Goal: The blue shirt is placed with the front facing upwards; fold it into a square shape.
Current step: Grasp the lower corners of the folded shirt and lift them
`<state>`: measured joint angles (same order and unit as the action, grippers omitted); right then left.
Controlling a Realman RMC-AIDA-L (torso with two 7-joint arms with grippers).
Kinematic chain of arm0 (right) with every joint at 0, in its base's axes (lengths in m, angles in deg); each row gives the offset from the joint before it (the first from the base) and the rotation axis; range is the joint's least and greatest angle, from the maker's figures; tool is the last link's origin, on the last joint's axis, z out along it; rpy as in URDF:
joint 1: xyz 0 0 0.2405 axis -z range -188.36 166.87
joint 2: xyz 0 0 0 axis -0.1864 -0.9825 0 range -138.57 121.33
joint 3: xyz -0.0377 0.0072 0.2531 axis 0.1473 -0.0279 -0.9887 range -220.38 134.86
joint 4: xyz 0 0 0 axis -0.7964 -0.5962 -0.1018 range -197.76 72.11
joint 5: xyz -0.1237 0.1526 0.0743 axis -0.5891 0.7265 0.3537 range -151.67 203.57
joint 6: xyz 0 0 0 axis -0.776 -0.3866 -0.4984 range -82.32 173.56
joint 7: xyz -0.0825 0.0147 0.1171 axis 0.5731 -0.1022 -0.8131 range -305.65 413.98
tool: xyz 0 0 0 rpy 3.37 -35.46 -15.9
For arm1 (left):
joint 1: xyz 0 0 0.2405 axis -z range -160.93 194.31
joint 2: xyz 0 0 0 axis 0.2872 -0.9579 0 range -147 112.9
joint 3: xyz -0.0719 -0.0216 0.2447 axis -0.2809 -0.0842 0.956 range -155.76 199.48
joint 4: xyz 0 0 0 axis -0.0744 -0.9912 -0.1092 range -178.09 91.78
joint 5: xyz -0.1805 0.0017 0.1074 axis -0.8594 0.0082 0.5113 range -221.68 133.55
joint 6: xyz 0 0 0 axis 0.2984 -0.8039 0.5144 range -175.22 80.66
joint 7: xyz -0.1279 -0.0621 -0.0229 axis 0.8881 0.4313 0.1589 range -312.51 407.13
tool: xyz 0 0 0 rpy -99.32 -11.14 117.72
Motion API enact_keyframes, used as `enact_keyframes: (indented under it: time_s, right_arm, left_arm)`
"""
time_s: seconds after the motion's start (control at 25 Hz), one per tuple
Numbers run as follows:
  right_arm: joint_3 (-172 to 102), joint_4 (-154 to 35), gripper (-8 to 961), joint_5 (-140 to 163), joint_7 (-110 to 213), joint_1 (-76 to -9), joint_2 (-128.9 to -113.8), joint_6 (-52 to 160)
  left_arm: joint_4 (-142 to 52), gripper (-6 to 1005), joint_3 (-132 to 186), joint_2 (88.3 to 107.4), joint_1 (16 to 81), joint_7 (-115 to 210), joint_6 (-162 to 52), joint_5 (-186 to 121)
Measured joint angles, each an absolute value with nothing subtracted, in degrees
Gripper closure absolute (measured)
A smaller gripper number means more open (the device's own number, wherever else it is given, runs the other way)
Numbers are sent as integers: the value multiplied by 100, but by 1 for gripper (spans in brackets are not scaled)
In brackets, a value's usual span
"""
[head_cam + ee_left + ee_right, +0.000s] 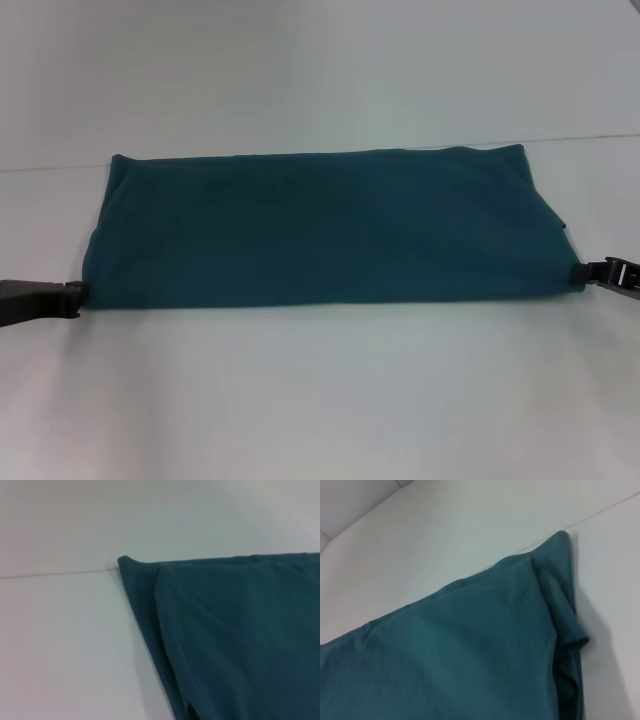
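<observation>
The blue shirt (320,230) lies on the white table as a wide folded band, with only plain teal cloth showing and no print. My left gripper (78,296) sits at its near left corner, shut on the cloth. At the near right corner, which is drawn to a point, my right gripper (582,272) is also shut on the cloth. The near edge runs straight between them. In the left wrist view the shirt (240,640) shows a layered far corner. The right wrist view shows the shirt (470,655) with bunched folds at its end. Neither wrist view shows fingers.
The white table (320,400) spreads wide in front of the shirt. A thin seam line (50,169) crosses the table level with the shirt's far edge, with more white surface beyond it.
</observation>
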<state>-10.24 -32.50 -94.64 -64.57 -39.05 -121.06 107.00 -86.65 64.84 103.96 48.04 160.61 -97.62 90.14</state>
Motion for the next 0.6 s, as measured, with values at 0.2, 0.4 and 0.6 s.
enact_keyframes:
  time_s: [0.2,0.4,0.6]
  right_arm:
    - [-1046,-3250,810,-9464,-6418,-3861,-12090,10793]
    - [-1190,-3249,807,-9464,-6307,-3799,-12085,10951]
    - [-1319,-3175,805,-9464,-6187,-3718,-12077,11191]
  left_arm:
    - [-8760,996,6484,10397,4795,16099,-9882,9097]
    - [-8872,996,6473,10358,4763,16100,-10172,9101]
    - [-9000,997,6465,10334,4706,16077,-10493,9103]
